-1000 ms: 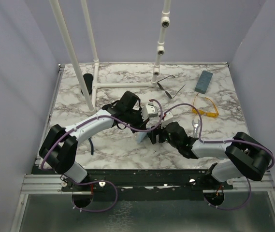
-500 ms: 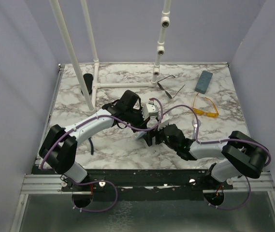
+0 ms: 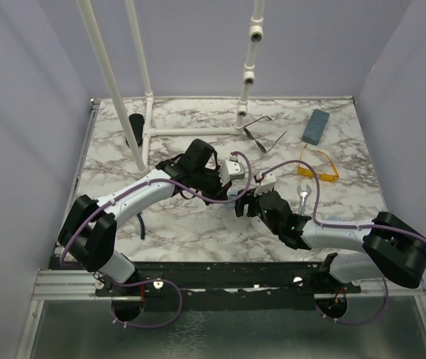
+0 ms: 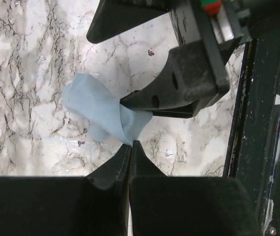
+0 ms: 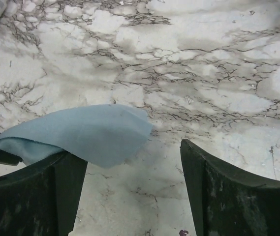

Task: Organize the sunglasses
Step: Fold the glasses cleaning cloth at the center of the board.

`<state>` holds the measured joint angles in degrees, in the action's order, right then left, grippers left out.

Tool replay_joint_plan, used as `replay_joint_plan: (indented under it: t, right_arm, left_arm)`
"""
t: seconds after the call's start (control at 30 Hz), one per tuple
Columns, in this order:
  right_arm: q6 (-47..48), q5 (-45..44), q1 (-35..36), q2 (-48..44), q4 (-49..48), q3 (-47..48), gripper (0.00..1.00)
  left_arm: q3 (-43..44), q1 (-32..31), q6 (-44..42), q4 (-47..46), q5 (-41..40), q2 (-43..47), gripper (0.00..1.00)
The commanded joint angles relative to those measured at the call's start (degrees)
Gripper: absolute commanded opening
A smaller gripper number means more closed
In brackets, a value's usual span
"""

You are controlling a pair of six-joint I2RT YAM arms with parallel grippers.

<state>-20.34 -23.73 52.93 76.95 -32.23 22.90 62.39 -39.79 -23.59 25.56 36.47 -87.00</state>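
Note:
Both sunglasses lie at the back right of the marble table: a thin dark wire pair and a translucent yellow-orange pair. Neither gripper is near them. At the table's middle my left gripper is shut on a corner of a light-blue cloth. Tip to tip with it, my right gripper is open. The cloth drapes over its left finger; its right finger stands apart over bare marble. From above, the cloth is partly hidden under the grippers.
A blue-grey oblong case lies at the back right, beyond the sunglasses. A black oval case sits at the back left by the white pipe frame. The table's dark front rail runs close to the grippers.
Only the right gripper has shifted a little away from the front edge, the right arm stretching further in. The cloth, seen below the grippers a second ago, is still partly in sight from above.

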Motion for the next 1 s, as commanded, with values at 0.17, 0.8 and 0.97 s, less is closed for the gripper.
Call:
replay_joint_plan:
  t: [0.17,0.8,0.97]
  right_arm:
    - [3.65,-3.24,0.4,-2.61,6.24,0.0,0.78]
    - [10.4,4.29,0.33,2.57,3.29,1.72,0.74]
    - [12.24,5.48,0.33,1.46,0.62,0.58,0.67]
  left_arm:
    - [0.6,-0.29,-1.41,0.81,-0.08,0.95,0.0]
    - [2.2,-0.28,-6.11,4.92,-2.22,1.31,0.0]
    - [2.43,-0.29,-7.25,6.05,-2.39,1.14,0.0]
